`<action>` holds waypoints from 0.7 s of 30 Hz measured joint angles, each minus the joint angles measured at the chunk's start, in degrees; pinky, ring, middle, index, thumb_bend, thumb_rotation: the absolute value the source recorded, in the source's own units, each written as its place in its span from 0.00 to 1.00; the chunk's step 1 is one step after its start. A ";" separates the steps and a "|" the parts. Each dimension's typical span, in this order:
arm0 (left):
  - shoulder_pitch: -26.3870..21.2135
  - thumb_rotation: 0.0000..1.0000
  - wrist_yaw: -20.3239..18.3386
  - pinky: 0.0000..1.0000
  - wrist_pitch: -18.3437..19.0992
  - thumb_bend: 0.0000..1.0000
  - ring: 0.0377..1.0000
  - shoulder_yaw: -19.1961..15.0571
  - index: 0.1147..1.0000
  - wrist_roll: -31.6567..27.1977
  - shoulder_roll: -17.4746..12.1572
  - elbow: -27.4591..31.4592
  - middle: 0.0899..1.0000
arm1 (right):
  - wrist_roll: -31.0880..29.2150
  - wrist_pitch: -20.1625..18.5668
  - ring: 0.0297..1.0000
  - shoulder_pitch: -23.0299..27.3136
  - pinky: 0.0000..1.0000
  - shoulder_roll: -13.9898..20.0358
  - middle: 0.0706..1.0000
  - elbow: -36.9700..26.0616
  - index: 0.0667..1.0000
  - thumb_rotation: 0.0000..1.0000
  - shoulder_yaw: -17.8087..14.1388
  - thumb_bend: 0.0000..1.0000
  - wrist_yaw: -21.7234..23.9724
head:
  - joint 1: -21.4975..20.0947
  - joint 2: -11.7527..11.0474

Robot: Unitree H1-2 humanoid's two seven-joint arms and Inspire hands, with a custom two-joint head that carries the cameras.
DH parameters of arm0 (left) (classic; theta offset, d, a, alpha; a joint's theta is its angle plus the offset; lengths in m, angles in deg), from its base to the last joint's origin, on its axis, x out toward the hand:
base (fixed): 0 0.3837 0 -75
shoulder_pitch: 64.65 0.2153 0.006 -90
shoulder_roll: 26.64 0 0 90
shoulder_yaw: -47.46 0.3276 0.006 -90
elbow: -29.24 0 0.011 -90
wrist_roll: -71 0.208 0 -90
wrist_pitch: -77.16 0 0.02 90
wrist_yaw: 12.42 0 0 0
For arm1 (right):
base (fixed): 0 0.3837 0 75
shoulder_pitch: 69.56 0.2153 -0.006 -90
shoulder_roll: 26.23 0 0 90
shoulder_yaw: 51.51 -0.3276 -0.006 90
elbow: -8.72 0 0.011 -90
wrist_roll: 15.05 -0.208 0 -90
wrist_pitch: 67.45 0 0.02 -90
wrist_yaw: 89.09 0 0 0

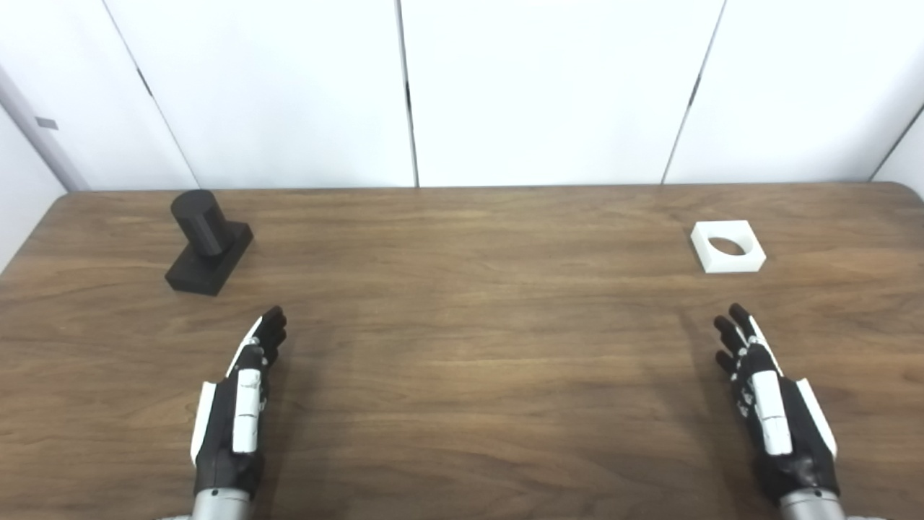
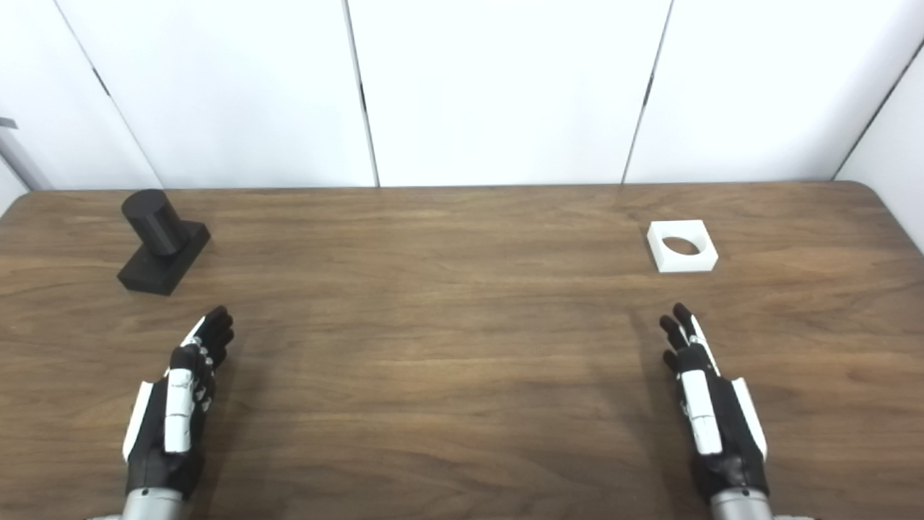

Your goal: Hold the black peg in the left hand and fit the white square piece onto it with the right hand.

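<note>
The black peg [image 1: 206, 238], a round post on a flat rectangular base, stands upright at the far left of the wooden table [image 1: 462, 347]. The white square piece [image 1: 728, 246] with a round hole lies flat at the far right. My left hand [image 1: 242, 404] hovers low near the front left, open, fingers stretched forward, well short of the peg. Open as well, my right hand [image 1: 772, 404] sits at the front right, its fingertips a short way in front of the white piece. Neither hand touches anything.
White wall panels [image 1: 462, 87] rise straight behind the table's far edge. The table's rounded right corner [image 2: 866, 189] shows at the back right. Bare wood lies between the two hands.
</note>
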 measured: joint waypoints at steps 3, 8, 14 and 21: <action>0.02 1.00 0.01 0.99 0.09 0.66 0.95 0.07 0.90 0.07 0.00 0.02 0.93 | -0.02 0.04 0.98 -0.01 1.00 0.00 0.94 0.00 0.97 1.00 0.00 0.57 0.00 | 0.09 0.09; 0.03 1.00 0.04 1.00 0.25 0.66 0.95 0.16 0.89 0.18 0.00 0.06 0.93 | -0.11 0.01 0.98 -0.04 1.00 0.00 0.95 -0.01 0.98 1.00 -0.01 0.57 0.03 | 0.09 0.09; 0.06 1.00 0.06 1.00 0.27 0.66 0.95 0.17 0.89 0.19 0.01 0.06 0.93 | -0.76 0.02 0.98 -0.06 1.00 0.01 0.95 -0.01 0.98 1.00 -0.08 0.56 0.03 | 0.70 0.00; 0.05 1.00 0.13 0.97 0.13 0.66 0.92 0.62 0.88 0.29 0.08 0.05 0.91 | -1.72 0.02 0.98 -0.12 1.00 0.04 0.96 -0.01 0.98 1.00 -0.31 0.55 0.12 | 3.60 -0.70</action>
